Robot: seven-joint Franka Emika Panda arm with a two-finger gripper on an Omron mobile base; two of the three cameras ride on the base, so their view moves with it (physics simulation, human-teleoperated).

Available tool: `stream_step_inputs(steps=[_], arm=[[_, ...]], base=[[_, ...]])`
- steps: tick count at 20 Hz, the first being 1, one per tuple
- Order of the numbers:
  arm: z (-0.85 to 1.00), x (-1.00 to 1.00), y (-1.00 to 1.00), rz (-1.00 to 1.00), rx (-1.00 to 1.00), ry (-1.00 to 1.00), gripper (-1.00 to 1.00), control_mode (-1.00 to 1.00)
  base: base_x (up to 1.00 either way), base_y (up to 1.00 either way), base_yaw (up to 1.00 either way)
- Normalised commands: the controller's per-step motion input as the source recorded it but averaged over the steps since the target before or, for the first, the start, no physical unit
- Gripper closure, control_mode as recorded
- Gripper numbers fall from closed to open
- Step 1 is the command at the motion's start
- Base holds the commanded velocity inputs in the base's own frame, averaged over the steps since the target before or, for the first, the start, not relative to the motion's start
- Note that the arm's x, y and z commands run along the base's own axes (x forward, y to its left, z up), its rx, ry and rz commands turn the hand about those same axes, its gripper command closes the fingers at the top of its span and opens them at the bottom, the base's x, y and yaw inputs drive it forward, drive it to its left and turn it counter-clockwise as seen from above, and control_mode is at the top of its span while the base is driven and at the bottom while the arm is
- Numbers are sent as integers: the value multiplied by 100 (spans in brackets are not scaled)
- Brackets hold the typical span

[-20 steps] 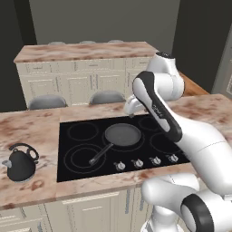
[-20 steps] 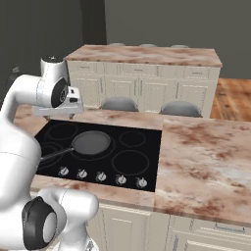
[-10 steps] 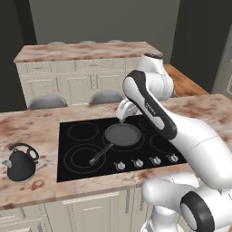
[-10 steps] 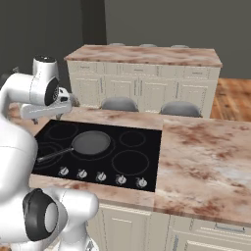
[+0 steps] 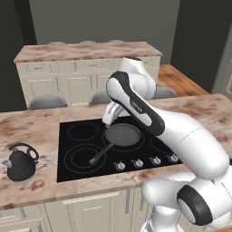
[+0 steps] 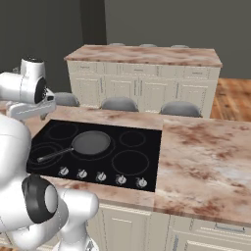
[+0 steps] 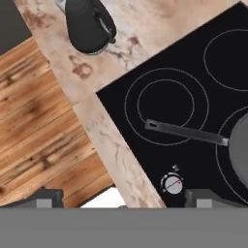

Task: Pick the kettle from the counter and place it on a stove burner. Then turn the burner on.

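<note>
The kettle (image 5: 21,162) stands upright at the left end of the desk (image 5: 31,131), well apart from the cooktop (image 5: 81,149). It looks rigid, smooth and probably light; the arched loop handle on top seems the surest hold. A pan (image 5: 121,136) lies further right. Above the cooktop, the tool (image 7: 123,196) hangs released, holding nothing.

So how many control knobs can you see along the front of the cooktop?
5, in one row along the cooktop's front edge: far left, next, middle, then, far right. None seem hidden.
</note>
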Motion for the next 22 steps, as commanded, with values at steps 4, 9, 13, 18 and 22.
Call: stream_step_inputs(steps=[4, 9, 13, 18, 22], arm=[[-14, 0, 60, 20, -2, 1, -100, -100], [-8, 0, 63, 18, -3, 0, -100, -100], [-4, 0, 60, 17, -2, 0, -100, -100], [-2, 0, 58, 15, -1, 0, -100, -100], [-1, 0, 58, 14, 0, 0, -100, -100]], base=[[0, 0, 0], [0, 0, 0], [0, 0, 0], [0, 0, 0], [0, 0, 0]])
